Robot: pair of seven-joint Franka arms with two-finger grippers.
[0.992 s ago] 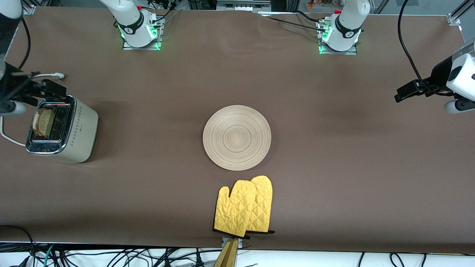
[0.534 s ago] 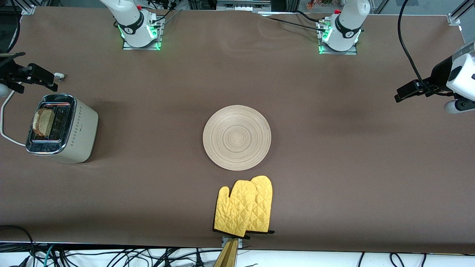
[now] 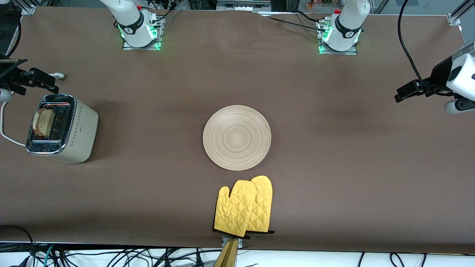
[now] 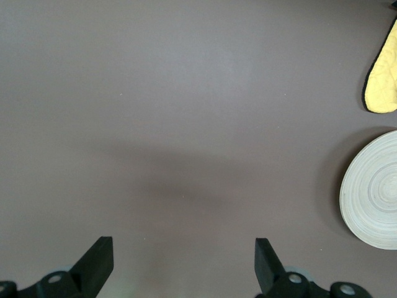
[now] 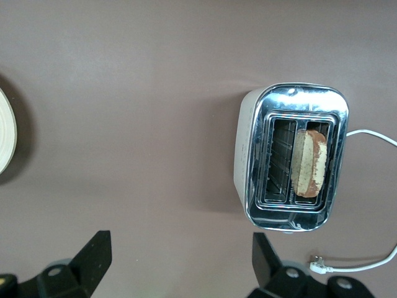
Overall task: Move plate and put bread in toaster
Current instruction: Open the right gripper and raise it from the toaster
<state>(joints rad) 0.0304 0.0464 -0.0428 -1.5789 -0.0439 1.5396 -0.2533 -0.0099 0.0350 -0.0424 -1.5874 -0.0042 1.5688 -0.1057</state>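
The pale ringed plate (image 3: 236, 137) lies bare at the table's middle; its edge also shows as plate (image 4: 375, 192) and plate (image 5: 5, 133). At the right arm's end stands the cream toaster (image 3: 83, 126), chrome-topped toaster (image 5: 298, 96). The bread (image 3: 42, 121) stands upright in the slot away from the plate, seen as bread (image 5: 309, 162); the other slot is empty. My right gripper (image 3: 37, 79) hangs open and empty over the cloth by the toaster's plug, right gripper (image 5: 180, 248). My left gripper (image 3: 404, 92) waits open and empty over the left arm's end, left gripper (image 4: 184, 254).
A pair of yellow oven mitts (image 3: 245, 207) lies nearer the camera than the plate, by the table's front edge, seen as mitts (image 4: 383, 81). The toaster's white cord (image 3: 5, 133) loops round on the table, and its plug (image 5: 319, 266) lies on the brown cloth.
My right gripper has drawn up and away from over the toaster toward the table's end; the bread stays in its slot. The left arm and the plate have not moved.
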